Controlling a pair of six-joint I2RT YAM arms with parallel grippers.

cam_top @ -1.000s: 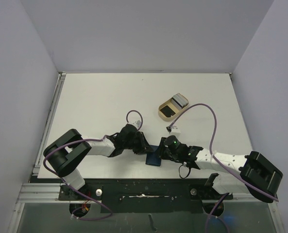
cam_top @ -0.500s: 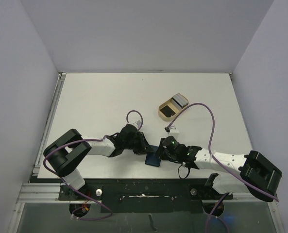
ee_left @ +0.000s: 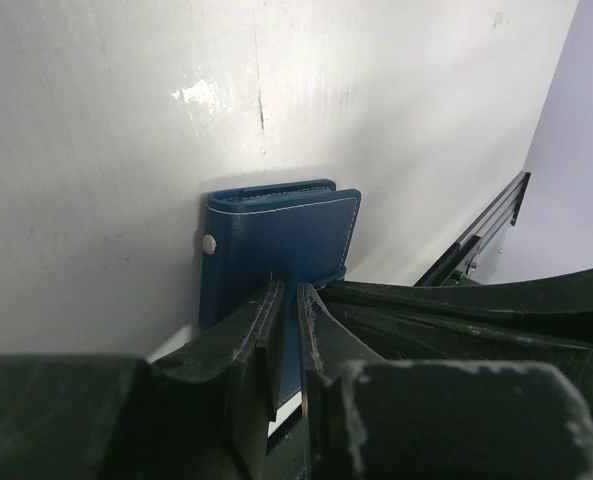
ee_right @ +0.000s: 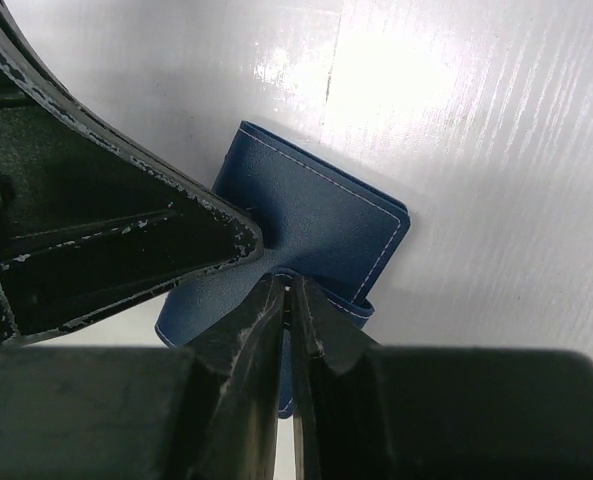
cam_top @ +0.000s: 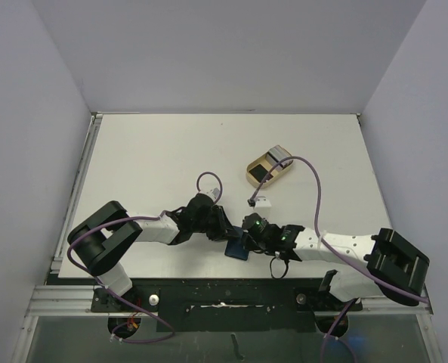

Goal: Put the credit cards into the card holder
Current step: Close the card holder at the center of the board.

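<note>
- Navy card holder [cam_top: 237, 248] lying on the white surface [cam_top: 148, 166] close to the near edge, between the two arms. Looks nearly square, so no clear long axis, and sits a little askew.
- Left end effector [ee_left: 288, 300] reaching in from the left, fingers almost together, pinching a blue edge of the card holder. Metal snap [ee_left: 209, 243] visible on the holder's side.
- Right end effector [ee_right: 288, 288] reaching in from the right, fingers likewise nearly closed, gripping a curled-up blue flap of the same card holder.
- Both tips right at the holder and just beside each other, so neither arm clearly nearer. Likely step in hand: drawing the flaps apart to expose the pockets.
- Tan oval dish [cam_top: 251, 166] well beyond the holder, farther from the bases and slightly right, on the right arm's side.
- Inside the dish: credit cards [cam_top: 279, 157], one pale and one black showing side by side. Exact count impossible to tell.
- No card visible in the holder yet.
</note>
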